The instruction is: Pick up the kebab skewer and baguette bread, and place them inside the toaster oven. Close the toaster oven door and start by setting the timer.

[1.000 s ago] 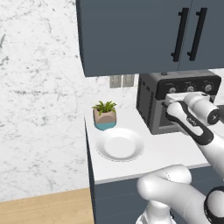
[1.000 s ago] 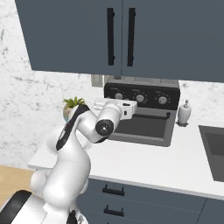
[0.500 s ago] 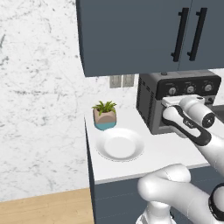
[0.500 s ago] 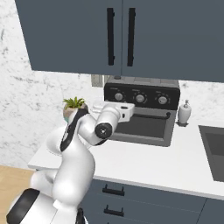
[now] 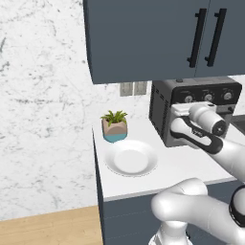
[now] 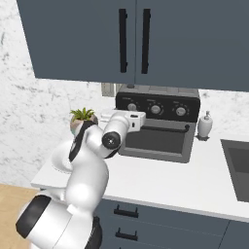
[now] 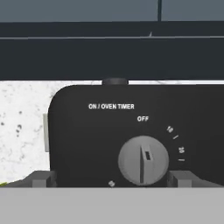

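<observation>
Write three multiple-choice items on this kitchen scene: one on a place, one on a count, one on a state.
1. Where is the potted plant?
A. behind the white plate
B. on top of the toaster oven
C. in the sink

2. How many knobs are on the oven's control panel?
A. one
B. three
C. five

3. How is the toaster oven door?
A. dropped open
B. closed
C. removed

Answers: 1 A, the plant stands on the counter just beyond the plate. 2 B, the right base view shows three round knobs. 3 B, the door stands upright against the front.
</observation>
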You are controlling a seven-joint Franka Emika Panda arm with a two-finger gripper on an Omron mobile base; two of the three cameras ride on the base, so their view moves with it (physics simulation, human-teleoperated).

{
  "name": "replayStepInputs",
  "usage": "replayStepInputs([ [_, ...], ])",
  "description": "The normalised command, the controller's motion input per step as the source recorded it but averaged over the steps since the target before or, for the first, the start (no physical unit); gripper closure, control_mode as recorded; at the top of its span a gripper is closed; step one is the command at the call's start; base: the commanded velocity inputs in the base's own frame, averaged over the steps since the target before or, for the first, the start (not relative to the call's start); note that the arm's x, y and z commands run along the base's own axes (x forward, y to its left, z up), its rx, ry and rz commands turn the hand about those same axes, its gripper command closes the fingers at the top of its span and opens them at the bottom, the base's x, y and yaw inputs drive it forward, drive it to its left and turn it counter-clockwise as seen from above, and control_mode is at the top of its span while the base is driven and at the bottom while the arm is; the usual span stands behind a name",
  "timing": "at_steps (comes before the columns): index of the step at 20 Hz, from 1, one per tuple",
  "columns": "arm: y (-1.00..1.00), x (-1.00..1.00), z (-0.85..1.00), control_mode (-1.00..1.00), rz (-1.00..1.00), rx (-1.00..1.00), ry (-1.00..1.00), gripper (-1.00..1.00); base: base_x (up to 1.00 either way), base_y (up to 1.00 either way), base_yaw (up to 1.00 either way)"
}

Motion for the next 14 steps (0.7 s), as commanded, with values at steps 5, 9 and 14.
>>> replayStepInputs([
  [5,-0.05,0.09,0.00,-1.00,0.00,0.00,0.00,-1.00,0.00,0.00,0.00],
  [9,-0.10,0.02,0.00,-1.00,0.00,0.00,0.00,-1.00,0.00,0.00,0.00],
  [14,-0.11,0.00,0.00,-1.00,0.00,0.00,0.00,-1.00,0.00,0.00,0.00],
])
